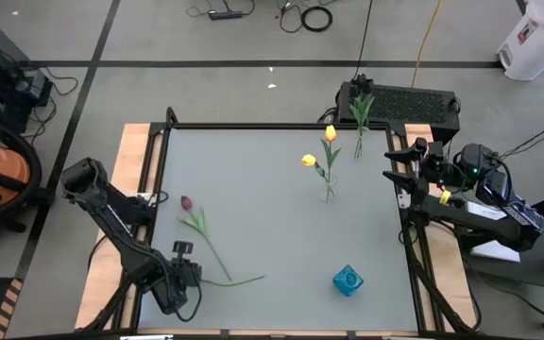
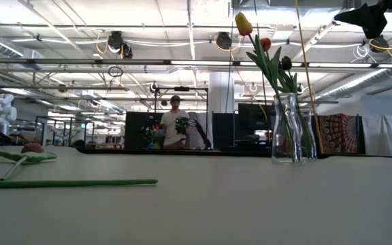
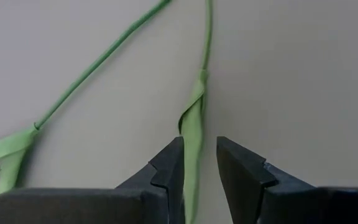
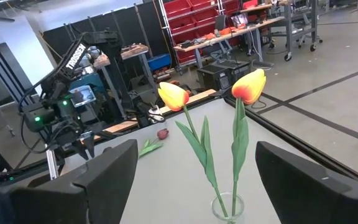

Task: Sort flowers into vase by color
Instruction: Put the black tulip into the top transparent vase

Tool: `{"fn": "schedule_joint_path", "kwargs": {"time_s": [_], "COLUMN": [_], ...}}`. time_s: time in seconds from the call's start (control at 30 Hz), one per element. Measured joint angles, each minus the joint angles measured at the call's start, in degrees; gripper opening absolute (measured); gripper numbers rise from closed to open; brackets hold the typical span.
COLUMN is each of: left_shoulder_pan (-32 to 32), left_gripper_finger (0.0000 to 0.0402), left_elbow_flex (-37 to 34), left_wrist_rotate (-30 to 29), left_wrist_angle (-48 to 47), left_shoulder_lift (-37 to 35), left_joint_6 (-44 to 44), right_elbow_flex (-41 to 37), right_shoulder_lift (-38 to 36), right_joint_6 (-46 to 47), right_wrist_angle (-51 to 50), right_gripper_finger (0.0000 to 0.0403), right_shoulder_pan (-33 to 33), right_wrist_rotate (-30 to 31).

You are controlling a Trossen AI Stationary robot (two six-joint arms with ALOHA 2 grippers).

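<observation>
I am looking at a smooth, matt grey table [image 1: 272,208] edged by a dark metal frame [image 1: 253,126], with pale raw wood [image 1: 132,161] showing at its sides. My left fingers [image 3: 166,171] are showing as matt black plastic with ridged faces. The stem [image 3: 199,118] between them is looking like matt green plastic or fabric. The vase [image 2: 286,129] is gleaming as clear glossy glass; a small faceted object on the table is shining glossy blue.
</observation>
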Motion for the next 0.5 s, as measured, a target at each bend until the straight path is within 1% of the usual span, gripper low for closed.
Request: {"fn": "schedule_joint_path", "kwargs": {"time_s": [0.1,0.3,0.5], "left_shoulder_pan": [0.0,0.0,0.0], "left_gripper_finger": [0.0102,0.0102,0.0102], "left_elbow_flex": [-0.7,-4.7,-5.9], "left_wrist_rotate": [-0.1,-0.2,-0.2], "left_wrist_angle": [0.5,6.0,6.8], "left_shoulder_lift": [0.0,0.0,0.0], "left_joint_6": [0.0,1.1,1.1], "right_elbow_flex": [0.0,0.0,0.0], "right_shoulder_lift": [0.0,0.0,0.0], "right_joint_6": [0.0,0.0,0.0], "right_wrist_angle": [0.0,0.0,0.0], "right_gripper_finger": [0.0318,0.0318,0.0318], "right_shoulder_pan": [0.0,0.0,0.0], "right_wrist_rotate": [0.0,0.0,0.0]}}
